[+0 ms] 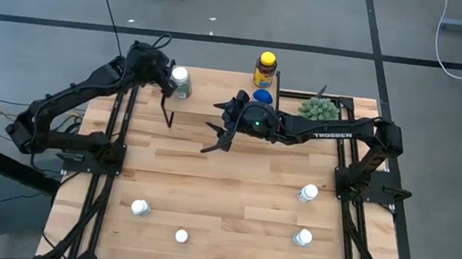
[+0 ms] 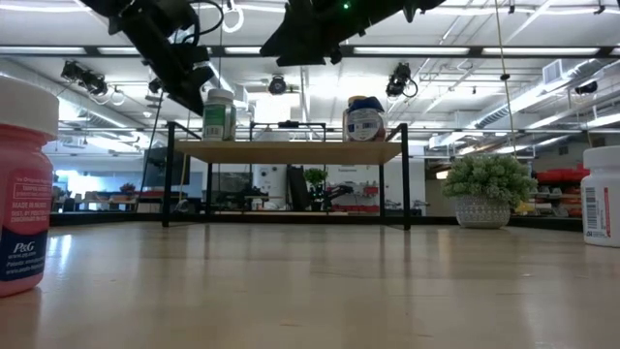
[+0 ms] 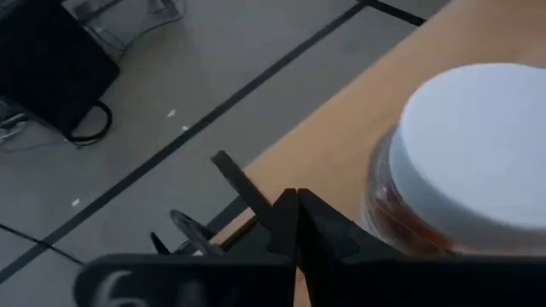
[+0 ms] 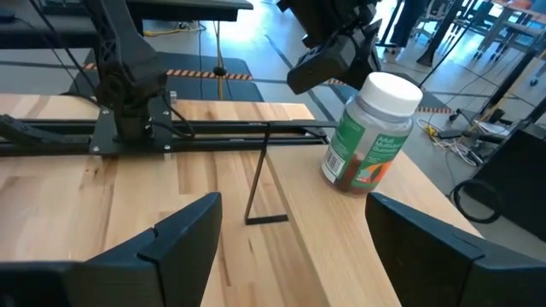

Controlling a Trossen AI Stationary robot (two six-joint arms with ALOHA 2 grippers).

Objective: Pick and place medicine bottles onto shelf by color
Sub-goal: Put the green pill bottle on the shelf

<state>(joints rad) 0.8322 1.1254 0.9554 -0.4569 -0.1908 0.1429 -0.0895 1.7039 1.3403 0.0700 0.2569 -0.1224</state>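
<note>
The left gripper (image 1: 165, 81), fingers pressed together and empty, is hovering beside the green-labelled bottle (image 1: 180, 82) on the shelf (image 2: 291, 151); the right gripper (image 1: 223, 135) is gaping wide. The left should be lifting away cleanly, not nudging that bottle.

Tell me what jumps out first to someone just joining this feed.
The left pincer hangs shut and empty beside a white-capped, green-labelled bottle standing on the left end of the shelf. The right pincer hovers open over the shelf's middle, holding nothing. Four more white-capped bottles, one pink-labelled, wait on the tabletop nearer the front.
</note>
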